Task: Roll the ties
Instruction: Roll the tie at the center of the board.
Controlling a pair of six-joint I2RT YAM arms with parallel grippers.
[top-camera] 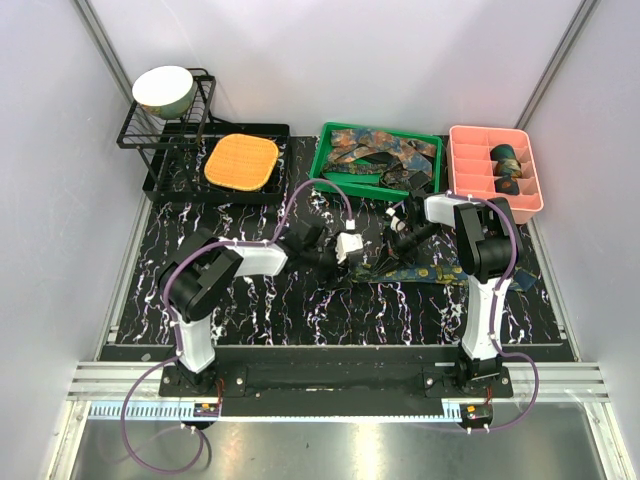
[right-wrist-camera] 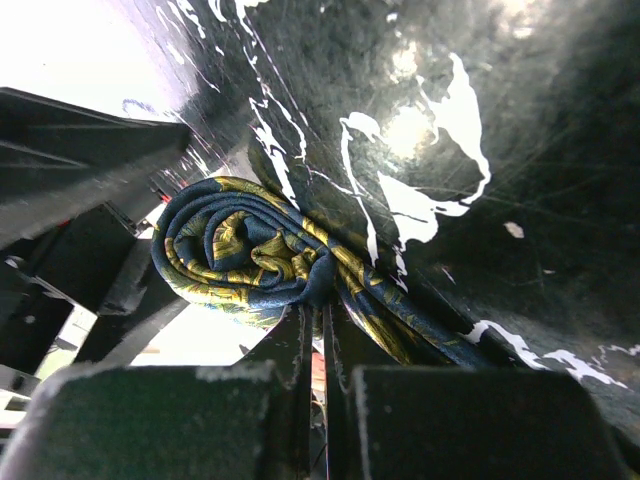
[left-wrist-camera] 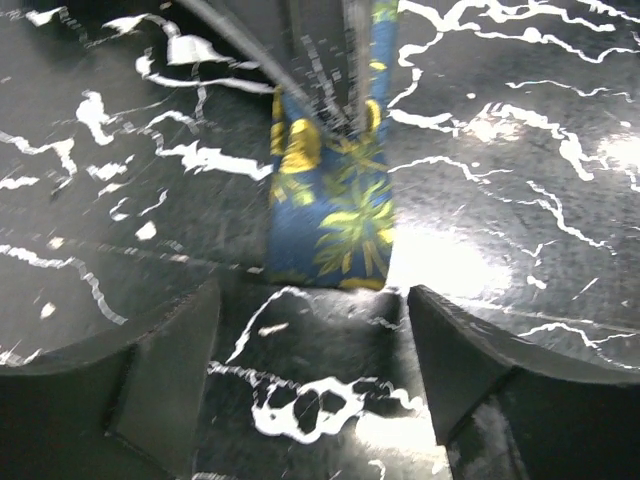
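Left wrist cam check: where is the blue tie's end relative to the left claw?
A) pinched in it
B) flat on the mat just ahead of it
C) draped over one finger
B: the tie lies flat on the mat, ending just ahead of the open, empty left claw.

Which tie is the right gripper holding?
The blue tie with yellow leaves, stretched on the table, its end coiled at the right gripper. The others lie heaped in the green tray or rolled in the pink box.
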